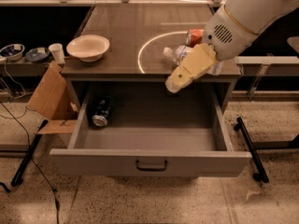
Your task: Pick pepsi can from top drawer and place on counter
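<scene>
The pepsi can (102,112) lies on its side at the left of the open top drawer (149,162), silver top toward the front. My gripper (172,88) hangs at the end of the cream arm above the counter, near its front edge and well right of the can. The counter (121,27) is glossy grey-brown with a thin white curved line (144,50).
A cream bowl (88,47) sits on the counter's left. A red-orange can (194,36) and a clear plastic bottle (174,54) lie at the right, partly behind my arm. A cardboard box (49,92) leans left of the cabinet. A black stand leg (250,148) lies on the floor at the right.
</scene>
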